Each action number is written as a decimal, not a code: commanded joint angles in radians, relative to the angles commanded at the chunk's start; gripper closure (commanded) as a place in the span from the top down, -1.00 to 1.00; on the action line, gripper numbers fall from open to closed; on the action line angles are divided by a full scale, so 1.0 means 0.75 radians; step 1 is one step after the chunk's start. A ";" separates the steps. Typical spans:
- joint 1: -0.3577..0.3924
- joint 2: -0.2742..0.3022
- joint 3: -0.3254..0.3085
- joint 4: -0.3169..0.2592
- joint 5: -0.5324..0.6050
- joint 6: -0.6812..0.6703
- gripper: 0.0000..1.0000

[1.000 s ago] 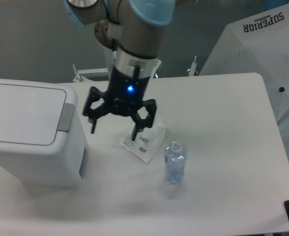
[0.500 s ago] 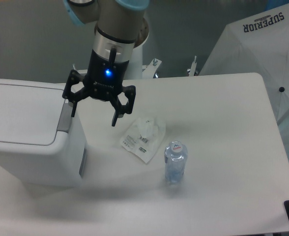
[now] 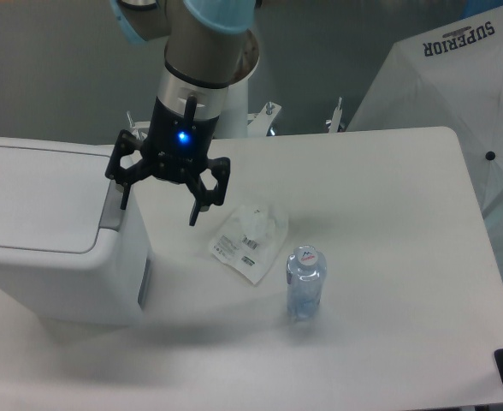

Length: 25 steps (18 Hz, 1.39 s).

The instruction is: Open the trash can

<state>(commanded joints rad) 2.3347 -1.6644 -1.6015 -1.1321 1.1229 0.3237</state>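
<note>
White trash can (image 3: 46, 231) at nine o'clock, lid flat, unopened. Tool (image 3: 157, 204) spread wide, empty, poised by grey push tab (image 3: 113, 205). Pressing outstanding.

Lit evenly and fairly brightly from overhead, with a cool, slightly bluish cast. Showing only soft, faint shadows: a dim smudge under the gripper (image 3: 158, 199) at centre left, a vague grey patch beside the bottle (image 3: 304, 282) at lower centre, and darker shading along the trash can (image 3: 55, 231) at its lower right edge. Glowing blue from a small light on the gripper body. Looking somewhat soft and noisy overall, the white table (image 3: 388, 257) nearly washing out, the grey upper background staying dull.
</note>
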 joint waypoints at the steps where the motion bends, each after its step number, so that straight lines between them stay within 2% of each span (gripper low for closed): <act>1: 0.000 -0.004 0.000 0.006 0.000 0.000 1.00; 21: -0.018 -0.016 -0.008 0.014 0.004 0.002 1.00; 25: -0.014 -0.002 0.051 0.014 0.004 0.008 1.00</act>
<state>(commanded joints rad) 2.3240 -1.6659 -1.5633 -1.1213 1.1259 0.3298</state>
